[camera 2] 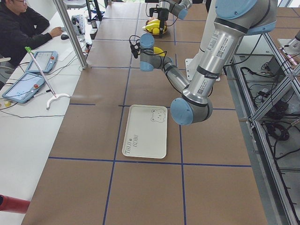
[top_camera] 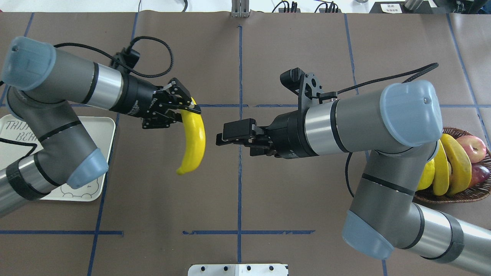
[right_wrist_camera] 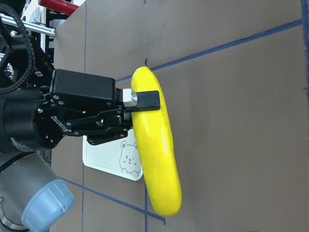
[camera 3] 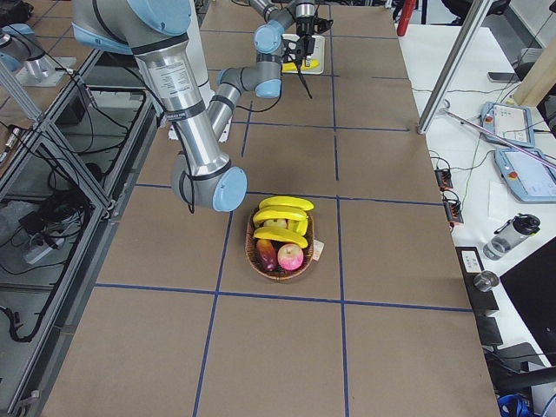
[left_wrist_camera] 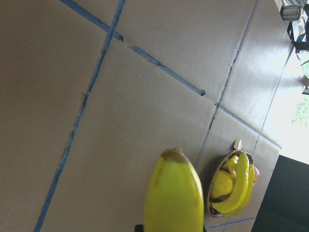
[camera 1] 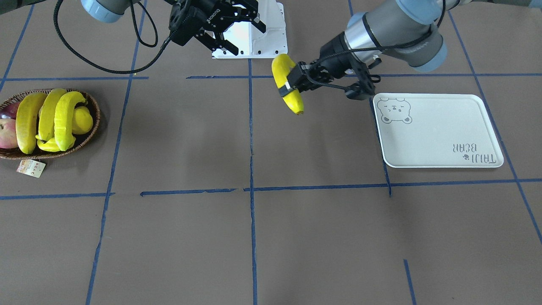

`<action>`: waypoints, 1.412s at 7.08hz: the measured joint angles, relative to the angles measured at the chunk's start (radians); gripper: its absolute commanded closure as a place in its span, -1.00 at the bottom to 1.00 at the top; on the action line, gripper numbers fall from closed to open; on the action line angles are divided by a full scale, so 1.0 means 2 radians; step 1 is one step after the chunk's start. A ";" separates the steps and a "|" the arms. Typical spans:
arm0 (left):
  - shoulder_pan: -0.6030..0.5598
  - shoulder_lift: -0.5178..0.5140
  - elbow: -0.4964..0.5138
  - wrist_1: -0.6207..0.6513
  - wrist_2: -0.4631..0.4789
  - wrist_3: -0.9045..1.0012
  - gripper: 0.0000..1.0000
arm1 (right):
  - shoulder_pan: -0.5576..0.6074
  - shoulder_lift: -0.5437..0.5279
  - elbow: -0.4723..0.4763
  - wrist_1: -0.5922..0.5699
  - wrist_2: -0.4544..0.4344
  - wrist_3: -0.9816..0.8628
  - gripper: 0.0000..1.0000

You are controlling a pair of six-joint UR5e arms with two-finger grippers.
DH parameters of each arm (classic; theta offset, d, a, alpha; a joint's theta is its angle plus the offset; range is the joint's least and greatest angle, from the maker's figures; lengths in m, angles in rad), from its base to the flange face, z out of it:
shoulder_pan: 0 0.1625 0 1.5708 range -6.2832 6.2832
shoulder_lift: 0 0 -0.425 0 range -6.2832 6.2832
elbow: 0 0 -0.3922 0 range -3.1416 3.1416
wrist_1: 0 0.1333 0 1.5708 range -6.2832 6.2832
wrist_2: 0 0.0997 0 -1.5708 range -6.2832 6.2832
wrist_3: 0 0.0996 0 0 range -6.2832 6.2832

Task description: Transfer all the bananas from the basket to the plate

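Note:
My left gripper [camera 1: 288, 86] is shut on the upper part of a long yellow banana [camera 1: 295, 103], which hangs above the table a little short of the plate's [camera 1: 440, 127] near edge. In the overhead view this banana [top_camera: 193, 142] curves down from the left gripper [top_camera: 188, 110]. My right gripper [top_camera: 221, 136] stands open and holds nothing, facing the banana from a short gap away. Three more bananas [camera 1: 47, 114] lie in the wicker basket [camera 1: 97, 113] at the far side of the table. The plate holds nothing; my left arm hides part of it in the overhead view.
Red apples [camera 1: 6, 131] and a stubby yellow fruit [camera 1: 83, 120] share the basket, with a paper tag [camera 1: 30, 167] beside it. A white mounting block [camera 1: 264, 36] sits by the robot's base. A person [camera 2: 18, 28] sits at a side desk with tablets.

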 measured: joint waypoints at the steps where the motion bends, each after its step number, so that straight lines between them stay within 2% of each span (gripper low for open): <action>1: -0.026 0.044 -0.003 0.014 0.000 0.049 1.00 | 0.004 -0.012 0.003 -0.003 -0.021 0.000 -1.00; 5: -0.123 0.237 0.003 0.070 0.003 0.322 1.00 | 0.010 -0.056 0.006 -0.005 -0.081 -0.002 -1.00; 6: -0.142 0.264 0.011 0.076 0.007 0.365 1.00 | 0.010 -0.060 0.006 -0.005 -0.084 -0.002 -1.00; 8: -0.151 0.278 0.040 0.081 0.028 0.395 1.00 | 0.011 -0.062 0.006 -0.005 -0.086 -0.002 -1.00; 9: -0.150 0.277 0.054 0.081 0.034 0.402 0.89 | 0.011 -0.063 0.005 -0.005 -0.087 -0.001 -1.00; 10: -0.150 0.276 0.064 0.080 0.038 0.409 -0.98 | 0.011 -0.063 0.005 -0.005 -0.088 -0.001 -1.00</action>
